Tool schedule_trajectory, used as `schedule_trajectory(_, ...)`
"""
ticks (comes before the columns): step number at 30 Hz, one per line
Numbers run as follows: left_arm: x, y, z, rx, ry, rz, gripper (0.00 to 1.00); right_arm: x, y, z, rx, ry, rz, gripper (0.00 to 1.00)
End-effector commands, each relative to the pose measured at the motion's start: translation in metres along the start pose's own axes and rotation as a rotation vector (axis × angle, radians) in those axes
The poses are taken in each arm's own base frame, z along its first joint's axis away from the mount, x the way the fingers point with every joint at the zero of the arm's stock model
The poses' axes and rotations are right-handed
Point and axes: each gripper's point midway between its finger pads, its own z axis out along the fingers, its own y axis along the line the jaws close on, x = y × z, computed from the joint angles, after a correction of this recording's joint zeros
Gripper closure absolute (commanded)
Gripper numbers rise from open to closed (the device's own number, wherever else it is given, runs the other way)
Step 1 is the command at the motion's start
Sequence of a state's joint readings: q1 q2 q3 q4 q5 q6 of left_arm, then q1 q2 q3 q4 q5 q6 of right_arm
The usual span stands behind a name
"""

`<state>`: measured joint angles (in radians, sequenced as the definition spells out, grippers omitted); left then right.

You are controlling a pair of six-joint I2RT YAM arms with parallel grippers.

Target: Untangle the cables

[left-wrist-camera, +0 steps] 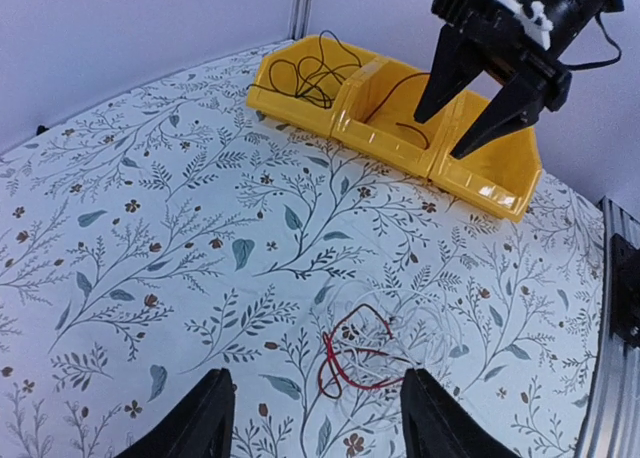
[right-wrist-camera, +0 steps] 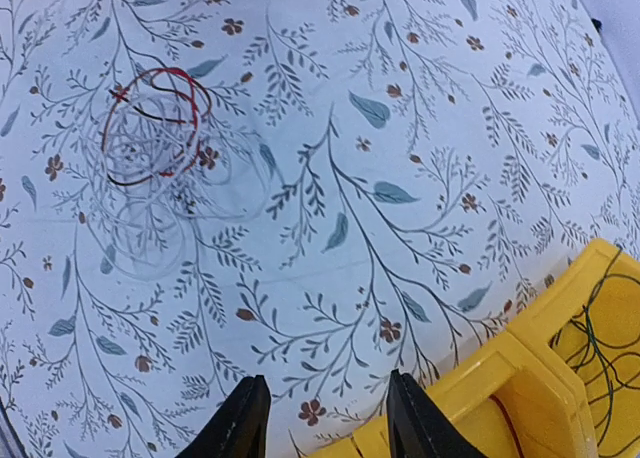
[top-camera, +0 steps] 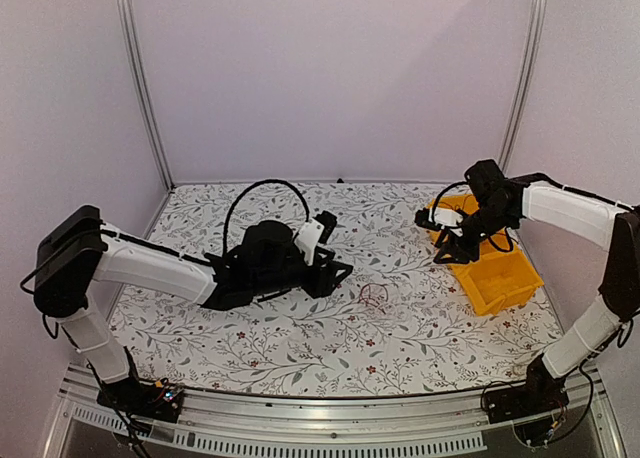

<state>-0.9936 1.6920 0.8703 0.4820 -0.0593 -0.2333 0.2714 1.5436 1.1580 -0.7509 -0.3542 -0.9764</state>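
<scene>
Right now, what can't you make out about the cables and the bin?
- White cable, right wrist view: hair-thin and pale on the patterned cloth, its path beside the red cable untraceable.
- Yellow bin, right wrist view: cut off by the bottom and right edges.
- Black cable in the bin, top view: too small, partly behind the right end effector.
</scene>
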Motion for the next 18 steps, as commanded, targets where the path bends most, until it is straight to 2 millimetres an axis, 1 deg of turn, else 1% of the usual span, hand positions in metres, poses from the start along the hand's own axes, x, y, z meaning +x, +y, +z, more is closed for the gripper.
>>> schedule_trajectory(1,0.032,-0.006,0.014,0.053,0.123,-0.079,0.43,-0.042,0.029,0.010,-0.095,-0.111,0.010,0.55)
schedule_trajectory(3,0.041,-0.008,0.020,0.081,0.140,-0.109,0.44,-0.053,0.036,0.020,-0.144,-0.129,0.016,0.55)
schedule_trajectory(6,0.053,-0.012,0.034,0.127,0.188,-0.160,0.50,-0.068,0.041,0.032,-0.210,-0.161,0.040,0.55)
schedule_trajectory(9,0.064,-0.012,0.045,0.137,0.235,-0.208,0.51,-0.079,0.041,0.038,-0.244,-0.202,0.066,0.55)
schedule_trajectory(12,0.072,-0.011,0.049,0.147,0.245,-0.231,0.52,-0.086,0.043,0.043,-0.261,-0.240,0.075,0.54)
schedule_trajectory(15,0.079,-0.008,0.053,0.163,0.254,-0.247,0.54,-0.092,0.046,0.046,-0.262,-0.283,0.078,0.54)
schedule_trajectory(18,0.084,-0.007,0.059,0.173,0.266,-0.253,0.57,-0.103,0.054,0.048,-0.283,-0.310,0.080,0.54)
